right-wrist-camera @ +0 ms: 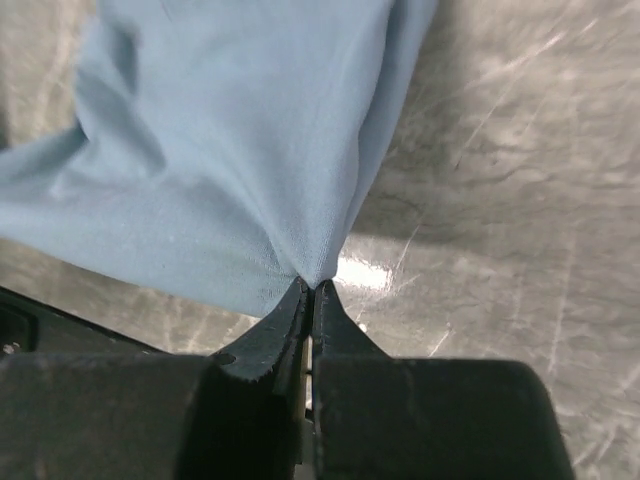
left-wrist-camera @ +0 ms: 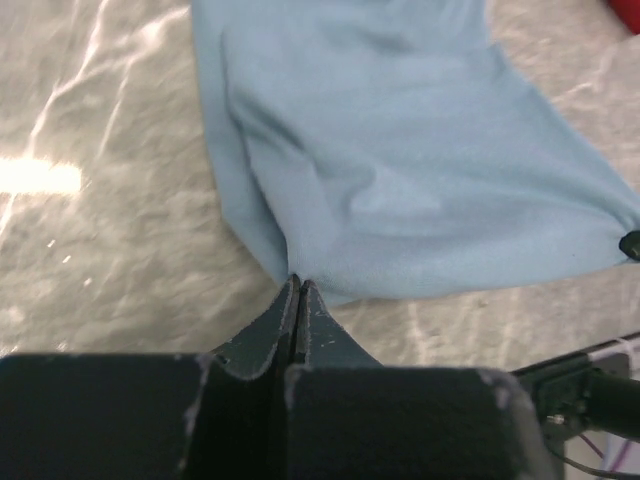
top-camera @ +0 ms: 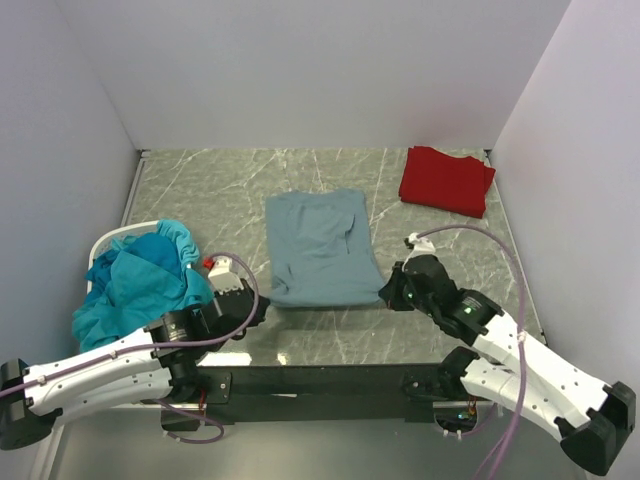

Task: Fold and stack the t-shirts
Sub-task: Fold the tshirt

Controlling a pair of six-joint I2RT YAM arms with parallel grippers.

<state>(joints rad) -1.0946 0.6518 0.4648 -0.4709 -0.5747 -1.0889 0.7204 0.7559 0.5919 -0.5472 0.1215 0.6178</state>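
Observation:
A light blue t-shirt (top-camera: pixel 320 248) lies partly folded in the middle of the table. My left gripper (top-camera: pixel 262 305) is shut on its near left corner; in the left wrist view the shirt (left-wrist-camera: pixel 420 170) runs from the closed tips (left-wrist-camera: pixel 298 285). My right gripper (top-camera: pixel 386 292) is shut on its near right corner; in the right wrist view the cloth (right-wrist-camera: pixel 230 150) is pinched at the tips (right-wrist-camera: pixel 312 287) and lifted slightly. A folded red t-shirt (top-camera: pixel 446 180) lies at the back right. A crumpled teal t-shirt (top-camera: pixel 140 282) sits in a basket at the left.
A white basket (top-camera: pixel 110 240) holds the teal shirt at the left edge. White walls enclose the marble table (top-camera: pixel 220 180) on three sides. Purple cables loop over both arms.

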